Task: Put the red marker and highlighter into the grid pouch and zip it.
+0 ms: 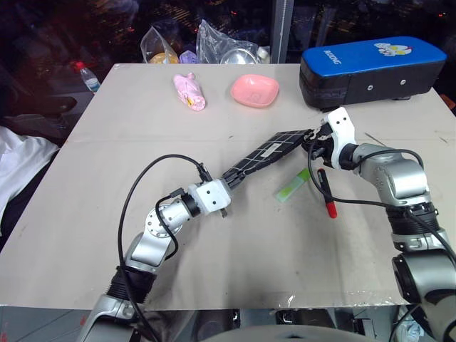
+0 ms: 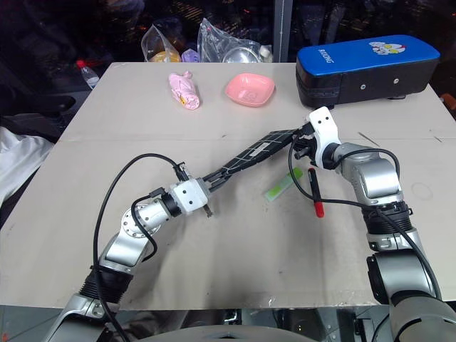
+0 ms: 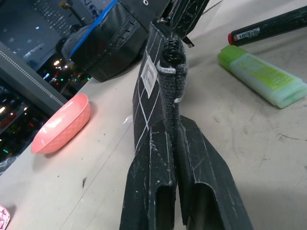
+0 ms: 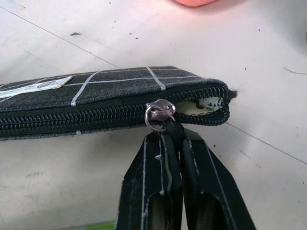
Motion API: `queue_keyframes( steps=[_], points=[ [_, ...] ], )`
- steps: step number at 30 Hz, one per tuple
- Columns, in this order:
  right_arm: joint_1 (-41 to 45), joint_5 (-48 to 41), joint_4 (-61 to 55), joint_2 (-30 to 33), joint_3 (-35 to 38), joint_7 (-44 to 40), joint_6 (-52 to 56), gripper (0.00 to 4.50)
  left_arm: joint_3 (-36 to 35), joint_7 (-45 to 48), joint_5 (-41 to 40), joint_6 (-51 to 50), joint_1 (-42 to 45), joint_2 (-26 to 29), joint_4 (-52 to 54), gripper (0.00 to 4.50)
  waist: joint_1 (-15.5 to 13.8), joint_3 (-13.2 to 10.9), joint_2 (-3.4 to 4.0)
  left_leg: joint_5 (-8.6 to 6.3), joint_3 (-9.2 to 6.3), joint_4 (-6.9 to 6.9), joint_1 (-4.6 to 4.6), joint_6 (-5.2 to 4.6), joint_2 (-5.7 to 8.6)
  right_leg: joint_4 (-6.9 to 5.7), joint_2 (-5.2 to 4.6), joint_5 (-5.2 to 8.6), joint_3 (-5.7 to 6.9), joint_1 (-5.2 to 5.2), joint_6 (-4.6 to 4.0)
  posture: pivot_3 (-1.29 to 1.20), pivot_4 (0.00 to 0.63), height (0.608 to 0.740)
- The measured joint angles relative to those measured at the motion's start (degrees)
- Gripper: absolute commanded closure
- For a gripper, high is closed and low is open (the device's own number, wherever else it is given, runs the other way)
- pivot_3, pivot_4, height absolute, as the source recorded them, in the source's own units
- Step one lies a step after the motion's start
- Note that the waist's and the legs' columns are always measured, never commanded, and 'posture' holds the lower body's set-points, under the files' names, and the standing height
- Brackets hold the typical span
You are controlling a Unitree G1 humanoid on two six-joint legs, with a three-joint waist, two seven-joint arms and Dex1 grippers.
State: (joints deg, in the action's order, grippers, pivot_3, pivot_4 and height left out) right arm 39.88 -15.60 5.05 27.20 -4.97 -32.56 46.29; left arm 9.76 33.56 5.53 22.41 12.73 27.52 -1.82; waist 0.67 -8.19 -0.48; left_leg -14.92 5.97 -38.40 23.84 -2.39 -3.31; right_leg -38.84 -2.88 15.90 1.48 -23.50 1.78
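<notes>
Grid pouch (image 1: 267, 154) is clamped by left gripper (image 1: 229, 179), right gripper (image 4: 171, 129) pinching its zipper pull (image 4: 160, 111), which might slip out mid-tug.

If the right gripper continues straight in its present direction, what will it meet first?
The grid pouch. The right gripper, jaws shut on the zipper pull, points straight at the zipper edge, so it would press into the pouch at once.

the grid pouch (image 1: 267, 153) spans the table's (image 1: 85, 214) middle between the left gripper (image 1: 229, 184) and right gripper (image 1: 311, 137), barring passage there. the highlighter (image 1: 292, 187) and red marker (image 1: 324, 191) lie just beside it, near side. the blue case (image 1: 370, 68), pink bowl (image 1: 254, 90) and pink toy (image 1: 189, 92) line the far edge. the table's left and near areas are open.
</notes>
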Motion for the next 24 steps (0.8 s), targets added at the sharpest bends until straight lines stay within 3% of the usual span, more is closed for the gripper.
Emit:
queue_keyframes(
  steps=[11,24],
  points=[
    [-0.8,6.5,-4.7,3.0,-7.2,-3.2,-4.2,4.44,-0.1,-2.4,1.1,-1.7,-1.1,-1.9,0.5,4.5,0.0,0.0,0.0,0.0,0.0,0.0,0.0,0.01,0.0,0.0,0.0,0.0,0.0,-0.01,0.0,0.0,0.15,0.737],
    [-1.1,9.1,-9.3,3.4,-9.8,-6.0,-4.1,4.44,-0.1,-4.3,2.4,-4.0,-1.7,-3.4,1.5,4.5,0.0,0.0,0.0,0.0,-0.01,-0.01,0.0,0.01,0.0,-0.01,0.0,0.0,0.01,-0.01,0.0,0.0,0.15,0.737]
  ],
)
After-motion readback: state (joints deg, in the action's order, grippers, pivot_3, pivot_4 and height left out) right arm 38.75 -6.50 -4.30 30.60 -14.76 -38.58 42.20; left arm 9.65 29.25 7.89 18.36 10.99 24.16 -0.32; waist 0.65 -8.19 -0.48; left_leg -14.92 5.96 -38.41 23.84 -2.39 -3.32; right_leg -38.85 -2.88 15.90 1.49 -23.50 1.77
